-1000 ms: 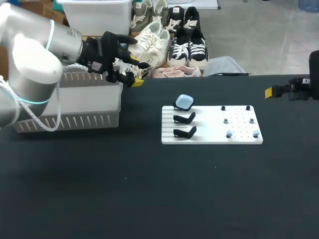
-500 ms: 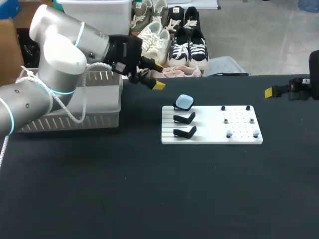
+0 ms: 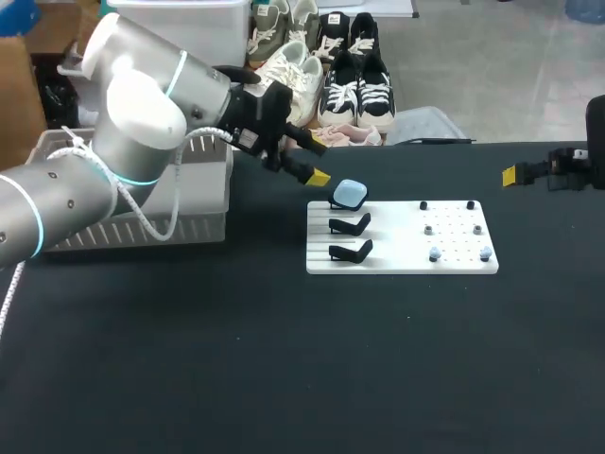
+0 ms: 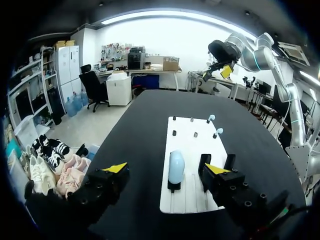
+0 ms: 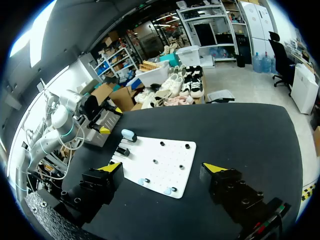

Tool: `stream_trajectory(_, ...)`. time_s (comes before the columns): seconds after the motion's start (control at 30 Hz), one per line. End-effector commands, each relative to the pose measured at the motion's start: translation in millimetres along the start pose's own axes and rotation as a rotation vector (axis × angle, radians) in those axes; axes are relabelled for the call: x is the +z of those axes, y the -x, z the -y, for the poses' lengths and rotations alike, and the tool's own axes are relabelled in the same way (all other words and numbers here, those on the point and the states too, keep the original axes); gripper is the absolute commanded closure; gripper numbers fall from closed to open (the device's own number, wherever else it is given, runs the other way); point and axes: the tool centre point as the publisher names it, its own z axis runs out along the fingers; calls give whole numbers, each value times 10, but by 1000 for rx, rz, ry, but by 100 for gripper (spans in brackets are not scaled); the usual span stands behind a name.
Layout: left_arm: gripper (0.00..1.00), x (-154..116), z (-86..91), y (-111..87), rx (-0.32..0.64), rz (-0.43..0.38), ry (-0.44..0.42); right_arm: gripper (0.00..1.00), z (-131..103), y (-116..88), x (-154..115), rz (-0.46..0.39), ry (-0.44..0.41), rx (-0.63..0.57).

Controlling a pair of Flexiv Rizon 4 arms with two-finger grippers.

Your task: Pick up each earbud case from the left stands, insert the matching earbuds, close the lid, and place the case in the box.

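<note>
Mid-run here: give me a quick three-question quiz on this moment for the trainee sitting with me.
1. True or false: the left hand is shut on the light-blue rounded earbud case.
2. How many of the three black stands on the white perforated board are empty? A. one B. two C. three
3. Fill in: seen from the robot, the case sits on the ___ stand (nearest, middle or farthest).

Key
1. False: the hand is open, just beside the case.
2. B
3. farthest
</note>
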Motion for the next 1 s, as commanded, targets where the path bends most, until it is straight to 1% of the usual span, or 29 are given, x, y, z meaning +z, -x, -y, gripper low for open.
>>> stream_trajectory(0.03,0,49,141,-38,-1,2,70,0,2,1,-3,-1,0,-1)
stream_trajectory(0.33,0,189,137,-241,8,20,74,0,2,1,-3,-1,0,-1)
stream_trajectory(0.67,0,227,164,-243,17,33,67,0,2,1,-3,-1,0,-1)
stream_trajectory(1.0,0,373,158,-245,17,41,45,0,2,1,-3,-1,0,-1)
